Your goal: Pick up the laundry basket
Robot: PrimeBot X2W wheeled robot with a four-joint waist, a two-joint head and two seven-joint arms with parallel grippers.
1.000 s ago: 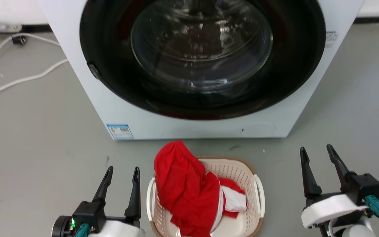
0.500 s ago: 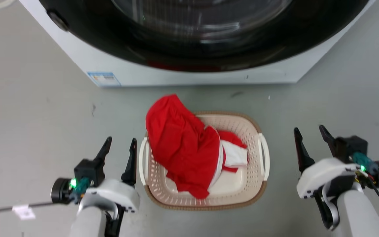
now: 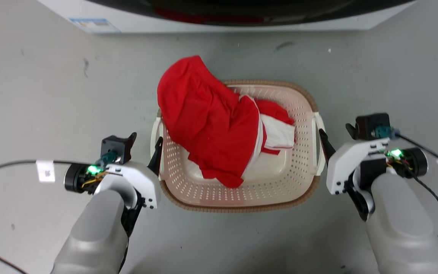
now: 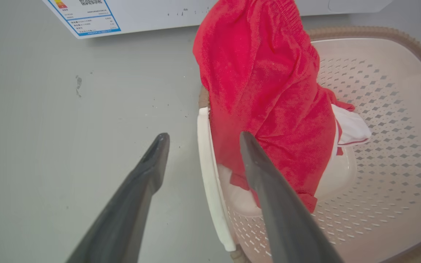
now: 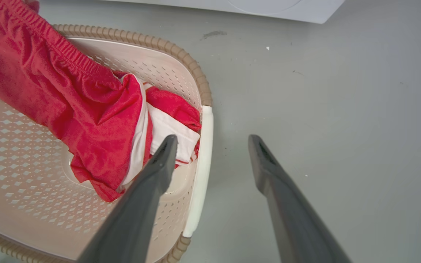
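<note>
Position at the laundry basket [image 3: 280, 182]
Left gripper [image 4: 203, 138] and right gripper [image 5: 213, 140]: fingers spread, each pair straddling a white handle [image 4: 210, 190].

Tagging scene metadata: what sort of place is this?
Likely a laundry area, home or test lab unclear: a white washing machine with a dark door, and a cream perforated plastic laundry basket holding red and white clothes, on a grey floor.

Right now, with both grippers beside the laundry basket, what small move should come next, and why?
Probably lower both grippers further, then close them. The left gripper, open, straddles the left white handle; the right gripper, open, straddles the right white handle. The laundry basket sits on the floor, not yet held.
</note>
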